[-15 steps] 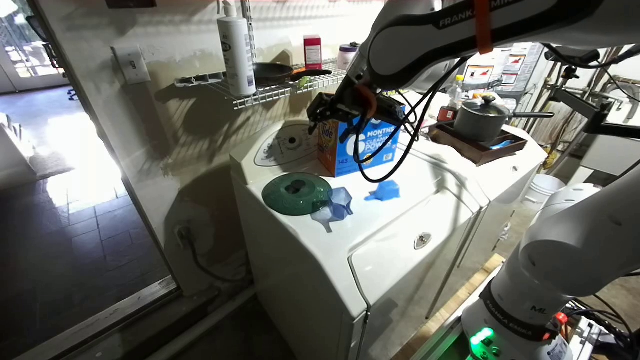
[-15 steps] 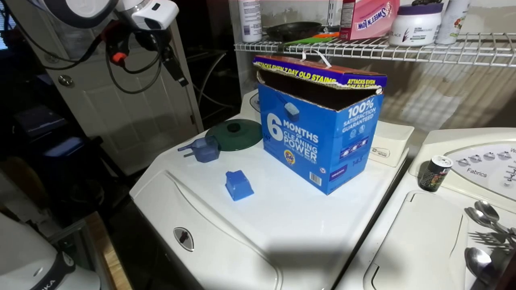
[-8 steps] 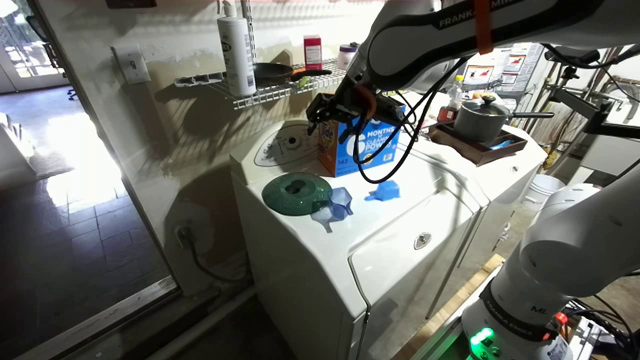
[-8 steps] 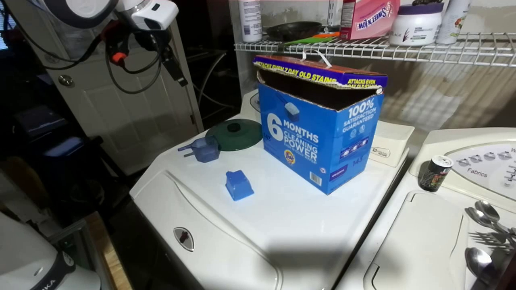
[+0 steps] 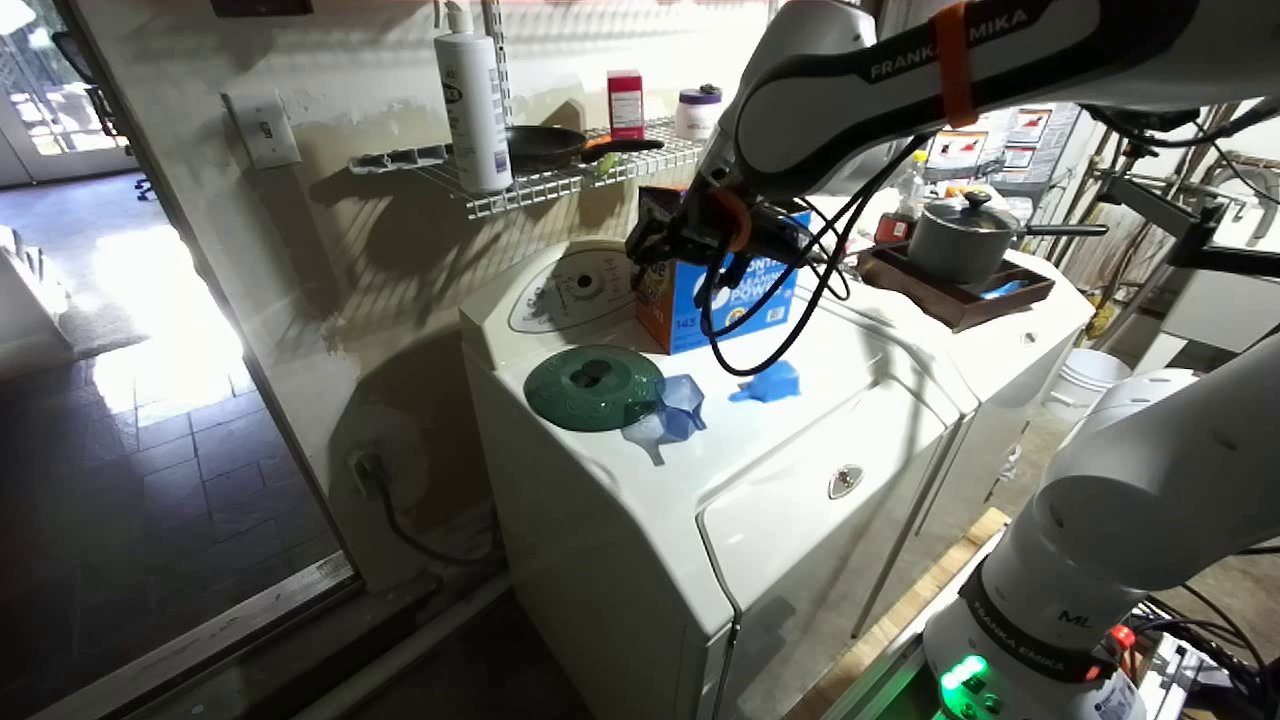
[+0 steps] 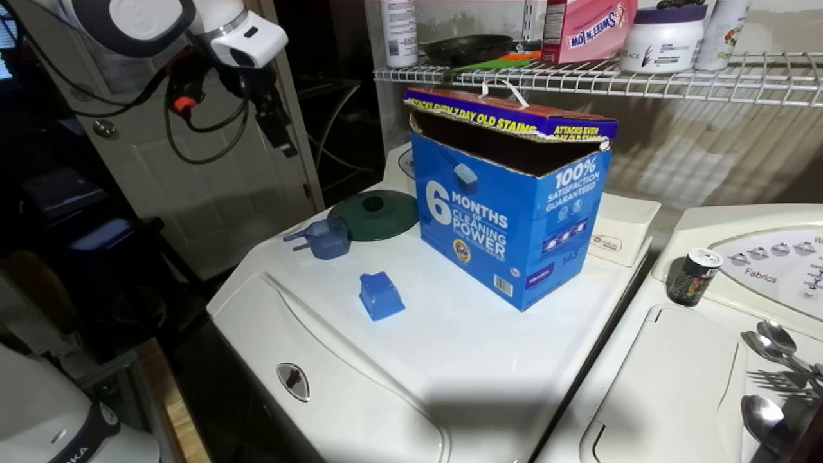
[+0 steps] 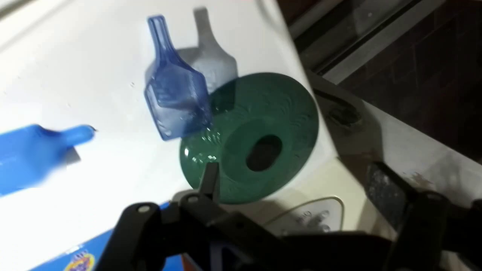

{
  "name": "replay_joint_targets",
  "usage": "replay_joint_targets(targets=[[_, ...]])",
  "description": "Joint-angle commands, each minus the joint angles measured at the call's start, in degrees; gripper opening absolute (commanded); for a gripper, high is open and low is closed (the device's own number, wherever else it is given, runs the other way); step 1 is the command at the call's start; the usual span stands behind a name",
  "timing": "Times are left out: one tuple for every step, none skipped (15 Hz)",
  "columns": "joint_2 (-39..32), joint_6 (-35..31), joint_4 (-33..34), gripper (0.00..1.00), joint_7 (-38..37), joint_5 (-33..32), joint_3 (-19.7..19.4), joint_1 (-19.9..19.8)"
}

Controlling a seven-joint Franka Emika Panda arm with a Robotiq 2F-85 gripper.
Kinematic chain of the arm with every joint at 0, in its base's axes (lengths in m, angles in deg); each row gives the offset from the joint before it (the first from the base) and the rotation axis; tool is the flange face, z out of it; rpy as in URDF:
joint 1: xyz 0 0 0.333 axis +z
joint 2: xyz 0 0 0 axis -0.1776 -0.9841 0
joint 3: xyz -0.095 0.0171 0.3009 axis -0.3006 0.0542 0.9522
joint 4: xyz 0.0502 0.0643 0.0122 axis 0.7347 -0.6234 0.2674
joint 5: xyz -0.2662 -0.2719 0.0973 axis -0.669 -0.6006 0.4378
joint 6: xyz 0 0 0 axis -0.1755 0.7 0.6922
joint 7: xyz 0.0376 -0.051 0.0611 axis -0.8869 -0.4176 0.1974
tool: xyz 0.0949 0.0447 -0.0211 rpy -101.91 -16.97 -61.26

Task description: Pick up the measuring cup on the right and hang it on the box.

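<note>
Wrist view: bright blue cup point(image 7: 26, 158) cut off by left edge; box point(image 7: 90, 245) partly behind end effector point(image 7: 295, 183).

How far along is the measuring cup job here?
Done: nothing yet; the bright blue cup is on the white appliance top, the translucent blue cup at the edge of the green lid.
In hand: no cup; the hand is open, clear of both.
Left: grasping the cup on the right (bright blue in both exterior views) and hanging it on the Tide box, where none is seen hanging.
</note>
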Motion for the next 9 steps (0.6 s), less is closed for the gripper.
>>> replay_joint_targets(targets=[[0.83, 6.07, -3.73, 1.00, -8.31, -2.61, 2.77, -2.37], [0.93, 7.79, -4.57, 1.00, -10.87, -3.90, 3.60, -2.98], [0.68, 9.35, -5.17, 1.00, -13.34, -5.10, 4.21, -3.42], [0.40, 11.89, -5.43, 1.00, -14.95, -5.81, 4.08, -3.43], [0.19, 13.94, -5.82, 1.00, -16.55, -7.09, 3.88, -3.96], [0.29, 16.00, -6.25, 1.00, -18.17, -8.54, 3.49, -4.66], [0.52, 17.43, -7.00, 1.00, -19.74, -10.24, 3.05, -5.56], [0.75, 19.36, -7.16, 1.00, -21.55, -12.14, 2.85, -6.55], [0.69, 21.26, -7.33, 1.00, -23.03, -14.07, 2.63, -7.50]])
